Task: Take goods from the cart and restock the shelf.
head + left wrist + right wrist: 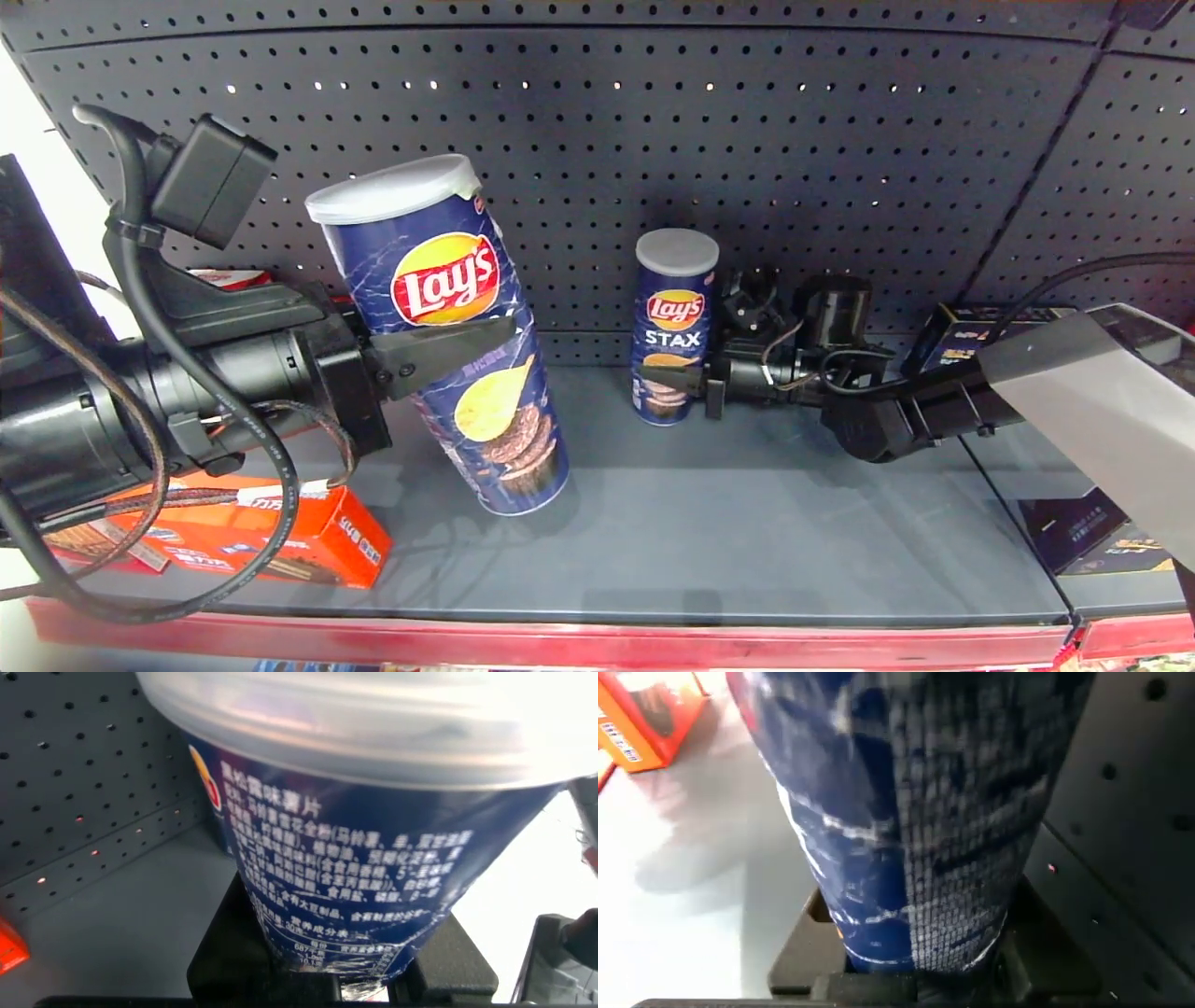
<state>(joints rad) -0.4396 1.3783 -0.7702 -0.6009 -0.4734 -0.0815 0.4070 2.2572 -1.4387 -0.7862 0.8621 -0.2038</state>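
Currently the left gripper (439,355) is clamped on a tilted chip can (439,280) at the left of the shelf (747,523), lid leaning left, base low by the shelf floor, near an orange box (317,541). Farther back, the right gripper (677,381) is closed around an upright chip can (674,308) standing close to the pegboard (747,140).
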